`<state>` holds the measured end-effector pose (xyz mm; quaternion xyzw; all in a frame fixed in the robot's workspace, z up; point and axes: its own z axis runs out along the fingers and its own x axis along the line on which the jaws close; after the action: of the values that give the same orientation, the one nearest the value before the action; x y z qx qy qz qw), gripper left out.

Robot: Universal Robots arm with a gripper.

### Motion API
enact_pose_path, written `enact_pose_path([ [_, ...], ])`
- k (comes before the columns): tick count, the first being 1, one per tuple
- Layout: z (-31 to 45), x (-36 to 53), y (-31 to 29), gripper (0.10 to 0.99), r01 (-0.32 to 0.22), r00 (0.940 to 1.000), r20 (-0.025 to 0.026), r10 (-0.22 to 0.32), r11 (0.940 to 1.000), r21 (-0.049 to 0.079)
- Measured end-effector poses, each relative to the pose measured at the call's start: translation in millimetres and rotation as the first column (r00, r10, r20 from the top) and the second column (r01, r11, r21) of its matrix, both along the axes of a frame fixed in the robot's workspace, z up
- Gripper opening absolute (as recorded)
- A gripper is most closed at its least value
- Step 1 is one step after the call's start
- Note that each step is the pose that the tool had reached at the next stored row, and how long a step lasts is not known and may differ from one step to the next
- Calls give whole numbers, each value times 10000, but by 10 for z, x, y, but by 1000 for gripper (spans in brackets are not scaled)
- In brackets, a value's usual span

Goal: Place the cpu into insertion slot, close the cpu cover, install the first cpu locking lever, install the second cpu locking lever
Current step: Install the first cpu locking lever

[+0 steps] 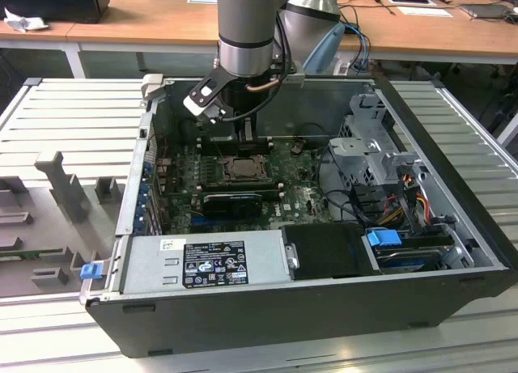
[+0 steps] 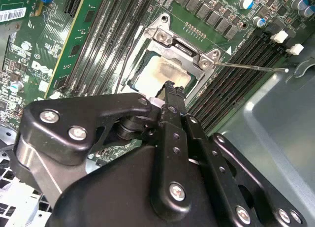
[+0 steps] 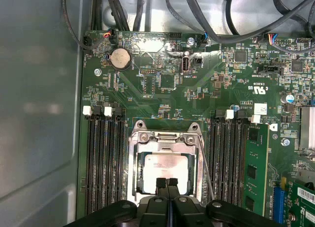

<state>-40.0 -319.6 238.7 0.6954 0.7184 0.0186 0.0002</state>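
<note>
Your gripper (image 3: 167, 183) is pinched together and empty, tips at the cpu (image 3: 165, 167) under the lowered cover (image 3: 165, 137), likely narrowed for pressing.

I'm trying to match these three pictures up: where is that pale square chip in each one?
Exterior view: the cpu sits on the green board, directly under the pincer.
Second wrist view: the cpu lies just past the tips of the pincer.
First wrist view: the cpu lies just past the pincer, between memory slots.
Shared landmark: the silvery cpu cover framing it.
</note>
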Motion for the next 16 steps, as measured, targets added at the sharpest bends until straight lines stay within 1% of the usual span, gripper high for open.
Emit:
enact_pose_path([
  [7,23,0,0,106,0,10000,0,0,10000,0],
  [16,73,0,0,106,0,10000,-1,0,10000,-1],
])
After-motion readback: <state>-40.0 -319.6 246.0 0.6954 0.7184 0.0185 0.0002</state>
